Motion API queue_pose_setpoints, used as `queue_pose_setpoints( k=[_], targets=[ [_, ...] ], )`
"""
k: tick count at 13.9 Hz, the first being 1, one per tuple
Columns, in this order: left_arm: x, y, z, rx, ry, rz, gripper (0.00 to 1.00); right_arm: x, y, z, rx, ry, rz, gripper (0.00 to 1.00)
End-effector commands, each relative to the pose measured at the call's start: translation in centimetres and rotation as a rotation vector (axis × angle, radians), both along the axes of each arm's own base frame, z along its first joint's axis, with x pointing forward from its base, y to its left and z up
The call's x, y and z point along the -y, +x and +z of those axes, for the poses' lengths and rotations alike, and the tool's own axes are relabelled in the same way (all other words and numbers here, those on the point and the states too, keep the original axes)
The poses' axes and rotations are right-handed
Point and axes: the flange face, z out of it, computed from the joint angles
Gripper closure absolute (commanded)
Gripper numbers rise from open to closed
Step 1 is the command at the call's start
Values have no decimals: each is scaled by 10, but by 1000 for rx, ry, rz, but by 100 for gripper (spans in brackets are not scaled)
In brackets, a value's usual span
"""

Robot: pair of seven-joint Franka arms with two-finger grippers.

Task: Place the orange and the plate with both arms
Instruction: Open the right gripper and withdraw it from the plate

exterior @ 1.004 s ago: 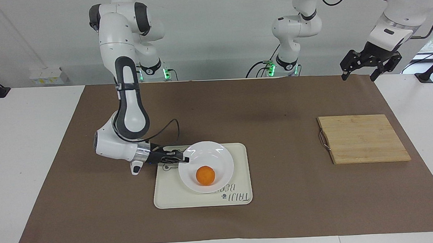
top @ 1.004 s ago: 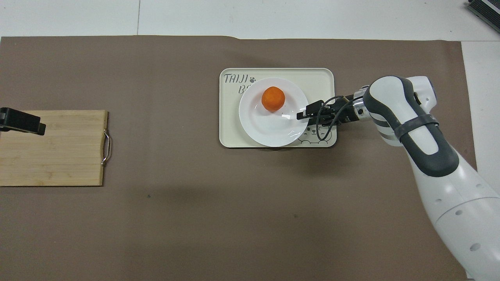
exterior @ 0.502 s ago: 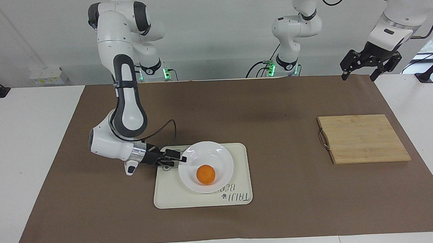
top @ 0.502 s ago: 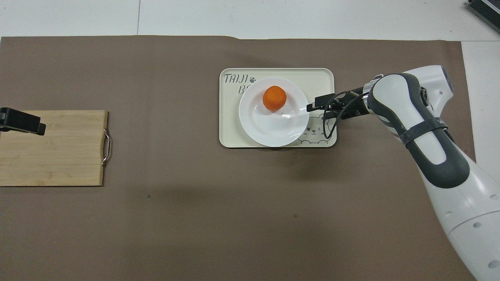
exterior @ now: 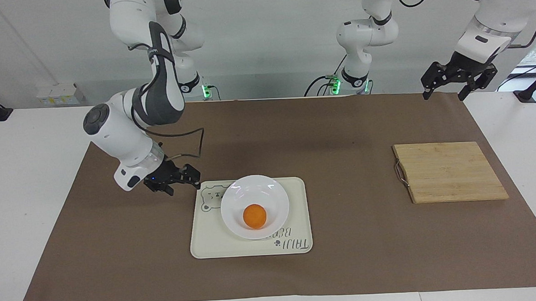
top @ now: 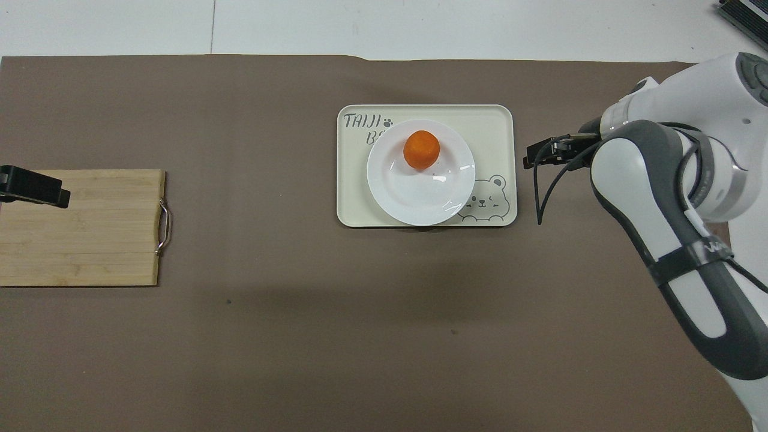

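On the round glossy white plate [exterior: 255,207], toward twelve o'clock overhead, sits the small orange [exterior: 254,215]. My right gripper [exterior: 180,181] hovers beside the cream tray [exterior: 251,246], fingers apart; my left gripper [exterior: 457,80] waits, fingers spread.

Bright orange fruit, the orange [exterior: 254,215], on a glossy white plate [exterior: 270,191]; cream tray [exterior: 297,199] printed with a grey bear drawing and lettering; pale striped wooden board [exterior: 450,172]; brown table mat [exterior: 339,134]; white arms, black grippers.
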Motion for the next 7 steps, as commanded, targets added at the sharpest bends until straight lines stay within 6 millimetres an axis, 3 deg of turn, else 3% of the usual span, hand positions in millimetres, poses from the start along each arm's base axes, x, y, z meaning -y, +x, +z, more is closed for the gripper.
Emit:
queue_pose_setpoints(
  k=[1,4,7],
  targets=[
    [-3,-6,2,-1,19,12,0,25,-16,22,-19,-108,-24,0],
    [-3,-6,2,-1,19,12,0,42,-38,62,-38,-240,-8,0],
    [-3,-6,2,-1,19,12,0,71,-60,107,-16,-237,-55,0]
  ],
)
